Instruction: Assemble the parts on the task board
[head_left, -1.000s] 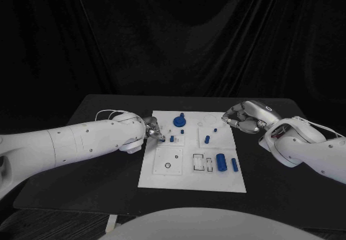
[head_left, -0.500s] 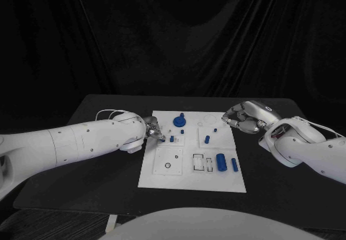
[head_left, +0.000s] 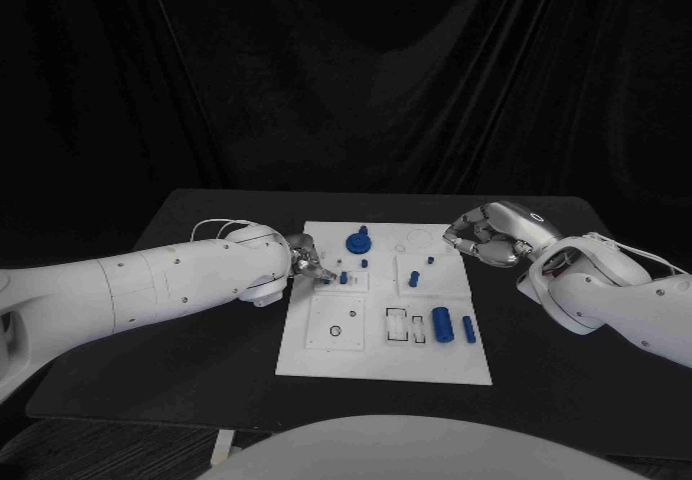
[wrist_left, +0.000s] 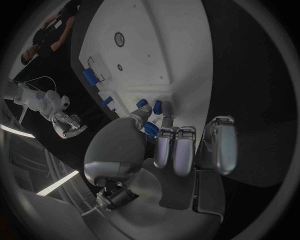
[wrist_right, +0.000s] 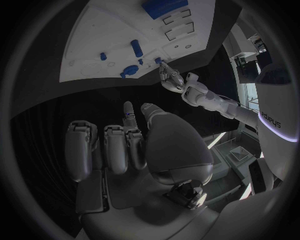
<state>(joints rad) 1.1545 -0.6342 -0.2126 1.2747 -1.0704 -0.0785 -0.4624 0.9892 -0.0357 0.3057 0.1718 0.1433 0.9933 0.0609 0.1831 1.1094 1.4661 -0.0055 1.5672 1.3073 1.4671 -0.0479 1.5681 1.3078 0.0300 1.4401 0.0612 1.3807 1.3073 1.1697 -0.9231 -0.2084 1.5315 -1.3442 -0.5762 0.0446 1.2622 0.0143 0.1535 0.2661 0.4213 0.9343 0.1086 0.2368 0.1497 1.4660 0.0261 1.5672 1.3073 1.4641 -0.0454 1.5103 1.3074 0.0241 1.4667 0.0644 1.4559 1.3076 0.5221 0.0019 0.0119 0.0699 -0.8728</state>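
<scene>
Left hand (head_left: 303, 262) is down at the task board's (head_left: 375, 360) nine o'clock edge, fingertips (head_left: 323, 276) reaching onto the white plate. From the left wrist view, the thumb and a finger are opening around a small blue part (wrist_left: 150, 129), so this hand is letting go of that piece, the rest of the fingers lying straight alongside. Just past the fingertips, two more small blue parts (wrist_left: 157, 106) stand on the board close to the hand.

Over to the right hand (head_left: 486, 236), hovering above the black table (head_left: 188, 350) just off the board's two o'clock corner, not touching the plate. Fingers are curled in toward the palm; the right wrist view shows them folded with nothing between them, a clenched, empty hand.

Out onto the board now. Near twelve o'clock sits a round blue part with a knob (head_left: 359, 241). Toward the centre, a little blue peg (head_left: 365, 263) and, to its three o'clock, a taller blue peg (head_left: 414, 279) standing upright. Down at about four o'clock, a fat blue cylinder (head_left: 443, 324) lies beside a thinner blue bar (head_left: 469, 329), the two side by side, close but apart. At seven o'clock on the plate there is a square panel with a small dark ring (head_left: 336, 331), and next to it rectangular outlined slots (head_left: 397, 324).
</scene>
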